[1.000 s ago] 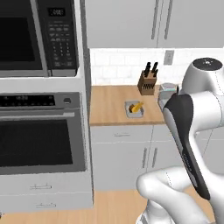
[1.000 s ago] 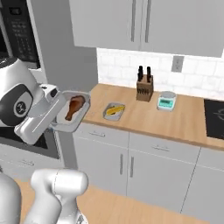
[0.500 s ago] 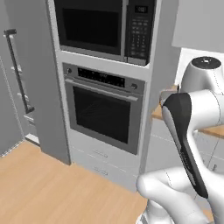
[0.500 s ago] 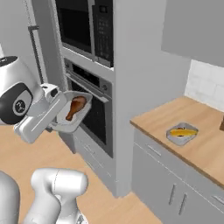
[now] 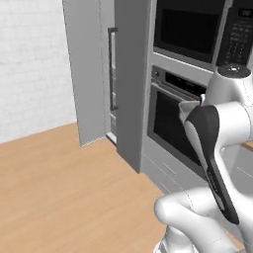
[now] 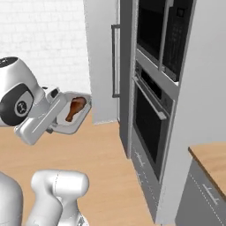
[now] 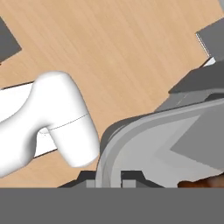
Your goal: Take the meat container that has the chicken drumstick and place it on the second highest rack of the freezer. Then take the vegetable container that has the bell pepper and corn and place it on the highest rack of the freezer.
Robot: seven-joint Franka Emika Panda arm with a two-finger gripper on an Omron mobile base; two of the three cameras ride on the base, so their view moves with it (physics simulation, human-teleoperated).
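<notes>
My gripper [image 7: 109, 178] is shut on the rim of the grey meat container [image 6: 66, 121], held up in front of the arm over the floor. The reddish-brown chicken drumstick [image 6: 75, 108] lies inside it; its end shows at the hand view's lower right [image 7: 203, 183]. In the left base view a corner of the container [image 5: 189, 106] peeks out behind my arm. The freezer [image 6: 103, 53], tall and grey with a black bar handle [image 5: 112, 69], stands ahead. Its racks are hidden. The vegetable container, bell pepper and corn are out of view.
Right of the freezer stands a wall oven [image 6: 150, 119] with a black window and bar handle, a microwave [image 5: 192, 29] above it. A wooden counter corner [image 6: 212, 159] is at the right. Open wood floor [image 5: 59, 188] lies before the freezer; a white brick wall [image 5: 29, 59] is at left.
The base has turned left, so both base views have swept from the counter past the oven to the freezer. The container stays in my shut gripper, held the same way.
</notes>
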